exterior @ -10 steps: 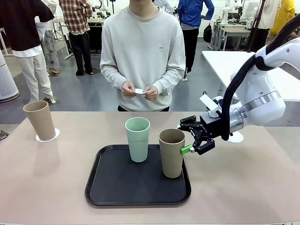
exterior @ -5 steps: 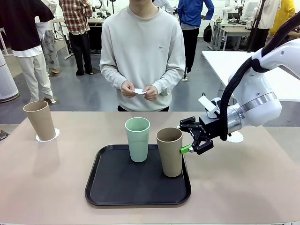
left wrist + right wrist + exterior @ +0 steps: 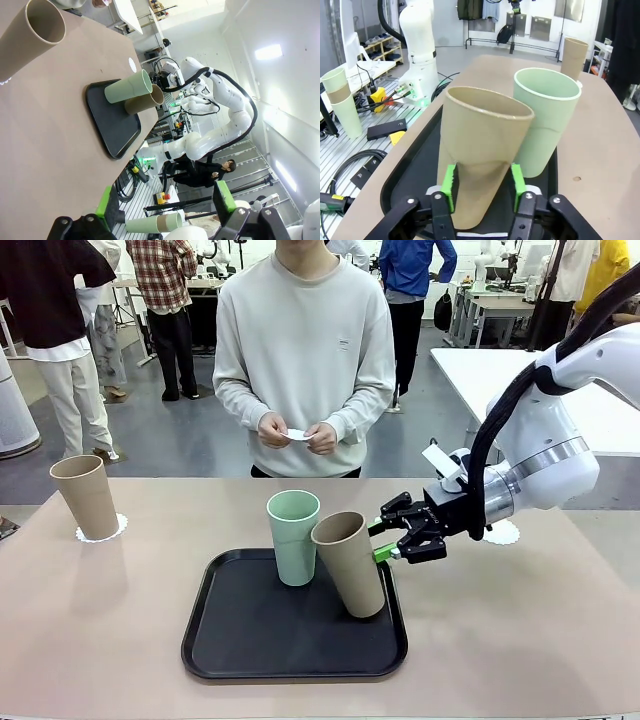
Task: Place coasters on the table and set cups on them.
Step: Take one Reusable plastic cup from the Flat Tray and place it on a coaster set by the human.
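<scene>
- Fingers [image 3: 450, 186] of the right gripper [image 3: 382, 542] now push on the tan cup [image 3: 348, 565] low on its wall, both green pads on the near side. A second ago they stood wide apart around it.
- That cup was upright then. Now it is tilted, with the rim leaning toward 10 o'clock at the mint cup [image 3: 293, 537]; whether the two touch, I cannot tell.
- Judgement: the cup is not gripped and the push tipped it. More pushing could tip it into the mint cup.
- Tan cup: tall, tapered, matte, no handle, empty inside. It sits at 3 o'clock on the black tray [image 3: 250, 645], its base apparently still down.
- Mint cup stands upright at 12 o'clock on the tray.
- A bare coaster [image 3: 503, 533] lies at 2 o'clock from the tray, behind the right arm, and is the likely target.
- Second tan cup [image 3: 85, 497] already sits on a coaster [image 3: 100, 530] at 10 o'clock on the table [image 3: 520, 640].
- Left gripper [image 3: 163, 200] is spread wide, holding nothing.
</scene>
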You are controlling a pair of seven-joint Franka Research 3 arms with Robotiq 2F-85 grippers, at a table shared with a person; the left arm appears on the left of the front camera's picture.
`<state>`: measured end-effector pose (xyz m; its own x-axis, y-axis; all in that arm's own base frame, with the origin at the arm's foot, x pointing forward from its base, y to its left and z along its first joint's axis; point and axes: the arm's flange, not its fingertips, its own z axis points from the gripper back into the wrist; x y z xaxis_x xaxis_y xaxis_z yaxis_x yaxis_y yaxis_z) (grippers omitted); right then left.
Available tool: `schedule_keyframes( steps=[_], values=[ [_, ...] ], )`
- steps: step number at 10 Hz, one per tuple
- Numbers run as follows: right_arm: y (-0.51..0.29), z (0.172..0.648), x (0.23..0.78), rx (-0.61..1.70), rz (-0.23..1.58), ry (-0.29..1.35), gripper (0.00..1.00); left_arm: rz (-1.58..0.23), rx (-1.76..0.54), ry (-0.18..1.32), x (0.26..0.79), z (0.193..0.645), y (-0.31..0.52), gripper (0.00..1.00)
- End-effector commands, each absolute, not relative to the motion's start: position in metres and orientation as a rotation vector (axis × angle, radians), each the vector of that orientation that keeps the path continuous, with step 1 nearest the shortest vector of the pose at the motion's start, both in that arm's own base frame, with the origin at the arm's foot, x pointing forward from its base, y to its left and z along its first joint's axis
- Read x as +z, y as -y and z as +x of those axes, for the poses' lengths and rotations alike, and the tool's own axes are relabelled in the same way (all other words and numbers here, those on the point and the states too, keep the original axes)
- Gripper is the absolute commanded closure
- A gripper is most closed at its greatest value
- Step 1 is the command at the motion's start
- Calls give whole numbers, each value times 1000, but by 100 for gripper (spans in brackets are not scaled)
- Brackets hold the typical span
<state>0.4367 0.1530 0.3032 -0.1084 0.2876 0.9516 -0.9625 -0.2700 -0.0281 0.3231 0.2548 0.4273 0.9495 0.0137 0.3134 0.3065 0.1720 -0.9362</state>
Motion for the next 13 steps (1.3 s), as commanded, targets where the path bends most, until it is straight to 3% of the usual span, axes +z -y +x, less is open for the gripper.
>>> schedule_keyframes(
  steps=[1, 6, 7, 8, 9, 10, 11, 12, 13],
  values=[
    [-157, 441, 303, 1583, 1136, 886, 100, -1395, -213, 279, 429, 322, -256, 0],
    [-157, 438, 304, 1596, 1127, 891, 100, -1395, -213, 279, 429, 322, -256, 0],
    [-157, 438, 304, 1597, 1129, 889, 69, -1395, -213, 279, 429, 322, -256, 0],
    [-157, 437, 304, 1597, 1132, 885, 79, -1395, -213, 279, 429, 322, -256, 0],
    [-156, 436, 305, 1599, 1132, 887, 50, -1395, -213, 279, 429, 322, -256, 0],
    [-156, 435, 307, 1602, 1133, 886, 59, -1395, -213, 279, 429, 322, -256, 0],
    [-156, 432, 311, 1605, 1136, 871, 30, -1395, -213, 279, 429, 322, -256, 0],
    [-155, 429, 315, 1603, 1131, 858, 39, -1395, -213, 279, 429, 322, -256, 0],
    [-154, 426, 321, 1609, 1123, 854, 10, -1395, -213, 279, 429, 322, -256, 0]
  ],
)
